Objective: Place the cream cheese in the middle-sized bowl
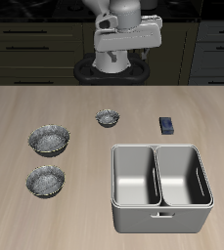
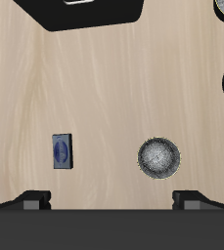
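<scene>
We see the Franka arm's gripper hanging high above the back of the wooden table, its fingers spread apart and holding nothing. The cream cheese, a small dark blue packet with a paler label, lies flat on the tabletop, just behind the far rim of the grey two-compartment metal bin and apart from it. From the wrist camera we find the packet near the tiny speckled bowl, the two not touching. In the exterior view that tiny bowl sits farther back than two larger speckled bowls: one midway across the table and the other nearer the front edge. The one nearer the front edge is the middle-sized one.
</scene>
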### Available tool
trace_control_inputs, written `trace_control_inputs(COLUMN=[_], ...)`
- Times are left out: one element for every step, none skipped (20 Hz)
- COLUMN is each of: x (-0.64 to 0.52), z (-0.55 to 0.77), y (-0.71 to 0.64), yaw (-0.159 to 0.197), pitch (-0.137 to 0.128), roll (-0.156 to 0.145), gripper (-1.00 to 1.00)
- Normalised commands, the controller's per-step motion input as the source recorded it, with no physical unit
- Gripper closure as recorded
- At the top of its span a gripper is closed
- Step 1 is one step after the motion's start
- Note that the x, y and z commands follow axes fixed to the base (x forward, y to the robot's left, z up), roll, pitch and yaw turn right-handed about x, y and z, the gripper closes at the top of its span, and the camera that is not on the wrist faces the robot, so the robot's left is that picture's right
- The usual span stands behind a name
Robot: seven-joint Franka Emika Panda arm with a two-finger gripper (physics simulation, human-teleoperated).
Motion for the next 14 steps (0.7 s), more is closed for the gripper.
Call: trace_control_inputs(x=[0.07,0.00,0.00,0.00,0.00,0.01,-0.01,-0.01,-0.08,-0.04,-0.07,-0.09,-0.07,-0.02], z=[-0.19,-0.17,-0.12,-0.10,0.01,-0.04,0.02,0.04,-0.01,-0.03,-0.07,-0.03,-0.05,-0.05], y=[0.28,0.41,0.22,0.34,0.33,0.43,0.38,0.39,0.35,0.40,0.32,0.38,0.40,0.24], yaw=[-0.041,-0.062,0.033,-0.013,0.015,-0.050,-0.062,0.036,-0.014,0.040,-0.031,0.061,-0.040,0.030], pitch=[0.068,0.049,0.007,0.014,-0.088,-0.016,-0.008,-0.080,-0.048,-0.034,0.009,-0.065,0.033,0.010], roll=[0.057,0.019,0.037,-0.033,-0.117,0.061,0.023,0.010,-0.042,0.000,0.043,-0.076,0.104,0.066], gripper=[-1.00,-1.00,-1.00,-1.00,-1.00,-1.00,-1.00,-1.00,-1.00,-1.00,-1.00,-1.00,-1.00,-1.00])
